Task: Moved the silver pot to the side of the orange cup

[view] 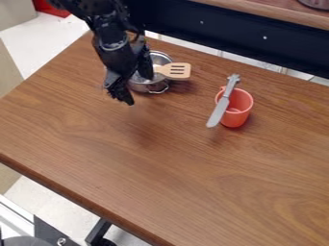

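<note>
In the camera view, a black gripper (137, 88) hangs down from the upper left over a brown table (167, 168), its jaws standing apart: one over the pot's opening, the other in front of its left side. The silver pot (144, 88) sits near the table's back edge, left of the orange cup (237, 115) and well apart from it, partly hidden by the gripper. A wooden spatula (176, 70) lies over the pot's rim, its slotted end sticking out to the right. A grey knife (221, 105) slants across the cup's left side, blade pointing toward the front. Bare wood separates pot and cup; behind the table runs a dark panel (193, 24)
</note>
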Controlling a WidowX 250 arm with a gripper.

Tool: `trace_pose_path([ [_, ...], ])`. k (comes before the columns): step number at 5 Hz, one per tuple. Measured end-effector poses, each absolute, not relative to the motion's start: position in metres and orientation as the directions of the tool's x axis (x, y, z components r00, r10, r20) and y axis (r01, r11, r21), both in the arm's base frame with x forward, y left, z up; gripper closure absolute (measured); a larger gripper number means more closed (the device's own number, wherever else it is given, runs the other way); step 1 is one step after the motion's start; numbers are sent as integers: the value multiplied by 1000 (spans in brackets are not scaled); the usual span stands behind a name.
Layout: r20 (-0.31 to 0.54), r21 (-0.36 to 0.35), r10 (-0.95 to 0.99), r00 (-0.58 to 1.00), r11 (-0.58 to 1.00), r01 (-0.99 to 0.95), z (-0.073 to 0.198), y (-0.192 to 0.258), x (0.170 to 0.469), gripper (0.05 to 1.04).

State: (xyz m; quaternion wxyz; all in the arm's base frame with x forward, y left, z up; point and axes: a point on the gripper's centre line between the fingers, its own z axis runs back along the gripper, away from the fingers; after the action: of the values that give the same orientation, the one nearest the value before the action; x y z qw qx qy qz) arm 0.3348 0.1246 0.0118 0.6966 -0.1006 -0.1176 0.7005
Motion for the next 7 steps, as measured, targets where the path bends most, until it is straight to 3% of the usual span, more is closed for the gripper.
trace_pose_path([
  [3, 35, -261, 986, -161, -147, -954, 0, 141, 344, 82],
  [5, 14, -258, 988, -154, -145, -955, -1, 141, 351, 83],
  [7, 47, -211, 991, -124, -111, -971, -20, 138, 354, 82],
])
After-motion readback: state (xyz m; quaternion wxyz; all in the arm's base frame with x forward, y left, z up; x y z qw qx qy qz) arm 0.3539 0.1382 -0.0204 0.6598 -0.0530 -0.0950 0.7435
